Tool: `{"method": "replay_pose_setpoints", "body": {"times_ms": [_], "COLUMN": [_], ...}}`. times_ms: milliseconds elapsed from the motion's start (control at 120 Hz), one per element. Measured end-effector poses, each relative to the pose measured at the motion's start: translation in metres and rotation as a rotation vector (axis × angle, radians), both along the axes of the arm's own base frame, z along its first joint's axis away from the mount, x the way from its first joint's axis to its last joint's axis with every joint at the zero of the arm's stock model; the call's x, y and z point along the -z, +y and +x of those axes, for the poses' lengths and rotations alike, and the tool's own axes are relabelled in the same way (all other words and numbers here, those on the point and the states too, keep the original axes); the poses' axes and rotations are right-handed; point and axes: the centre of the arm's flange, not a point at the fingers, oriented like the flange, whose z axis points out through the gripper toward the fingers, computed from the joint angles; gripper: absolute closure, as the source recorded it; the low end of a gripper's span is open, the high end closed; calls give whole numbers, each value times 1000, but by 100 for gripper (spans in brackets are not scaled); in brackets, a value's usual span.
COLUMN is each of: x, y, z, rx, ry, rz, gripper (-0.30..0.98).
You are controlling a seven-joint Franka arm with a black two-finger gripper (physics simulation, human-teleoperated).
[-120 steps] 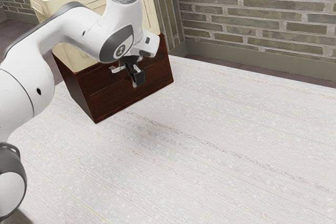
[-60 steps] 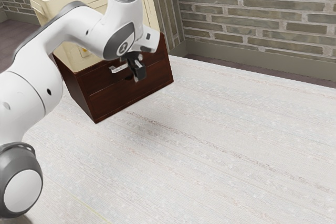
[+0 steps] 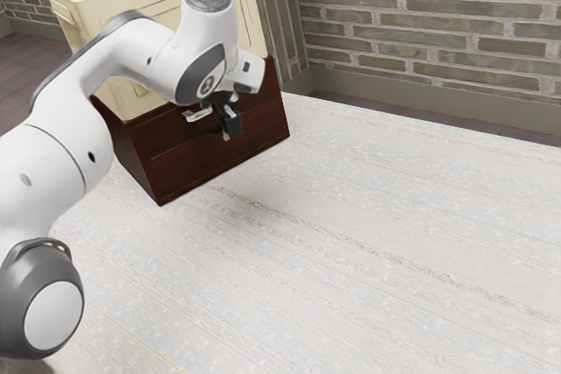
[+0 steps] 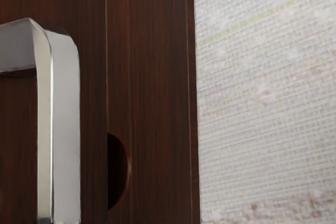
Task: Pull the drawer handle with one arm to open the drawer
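In the exterior view, the black gripper (image 3: 230, 118) is at the front of the dark wooden drawer cabinet (image 3: 180, 164), just beside the silver handle (image 3: 195, 116) toward the exterior view's right. How its fingers stand is hard to make out against the dark wood. The drawer front looks flush with the cabinet. Seen from the wrist, the bar handle (image 4: 65, 124) is large and close, standing out from the brown drawer front (image 4: 92, 103). Part of the handle is cut off by the picture's edge.
A cream-coloured case (image 3: 105, 15) stands on top of the cabinet, behind the arm. The pale, woven-looking surface (image 3: 351, 234) extends in front of the cabinet. A brick wall (image 3: 421, 32) rises behind. A dark half-round recess (image 4: 118, 171) is in the wood near the handle.
The arm's lower links have swung toward the exterior view's right. My hand has shifted only slightly and remains beside the handle. The drawer shows no visible movement.
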Motion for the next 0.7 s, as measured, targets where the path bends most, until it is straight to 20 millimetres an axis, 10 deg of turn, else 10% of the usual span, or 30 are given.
{"method": "replay_pose_setpoints", "body": {"times_ms": [700], "x": [12], "y": [-4], "z": [12], "rx": [29], "ry": [-2], "rz": [-16], "gripper": [3]}}
